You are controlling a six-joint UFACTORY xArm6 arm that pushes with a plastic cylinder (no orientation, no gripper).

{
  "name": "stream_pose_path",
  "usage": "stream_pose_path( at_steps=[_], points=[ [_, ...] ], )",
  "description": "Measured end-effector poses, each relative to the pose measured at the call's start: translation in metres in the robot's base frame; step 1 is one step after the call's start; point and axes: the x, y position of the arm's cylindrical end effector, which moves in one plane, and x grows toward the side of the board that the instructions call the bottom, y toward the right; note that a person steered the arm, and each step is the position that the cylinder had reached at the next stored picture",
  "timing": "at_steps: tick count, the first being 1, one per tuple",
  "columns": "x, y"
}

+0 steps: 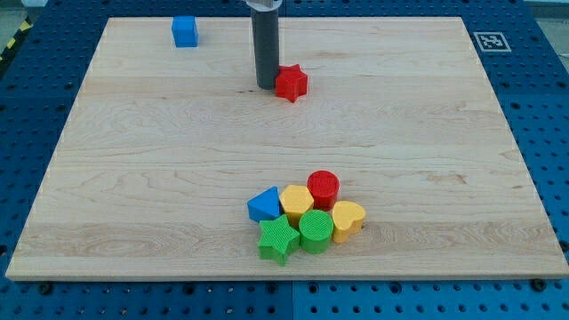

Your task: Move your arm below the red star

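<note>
Our tip (267,86) touching red star (291,83), on its left; no gripper, nothing held. Star looks light, slides easy; we go round near side.

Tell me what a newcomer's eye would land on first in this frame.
First, the dark rod coming down from the view's top, my tip resting right beside the red star, on its left. Next, the tight cluster near the view's bottom: blue block, yellow block, red cylinder, yellow heart, green cylinder and green star. A lone blue cube sits at the top left of the wooden board.
</note>
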Motion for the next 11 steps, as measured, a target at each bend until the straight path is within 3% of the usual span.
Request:
stream_pose_path(
  at_steps=[6,11],
  points=[
    [0.029,-0.050],
    [0.081,0.014]
  ],
)
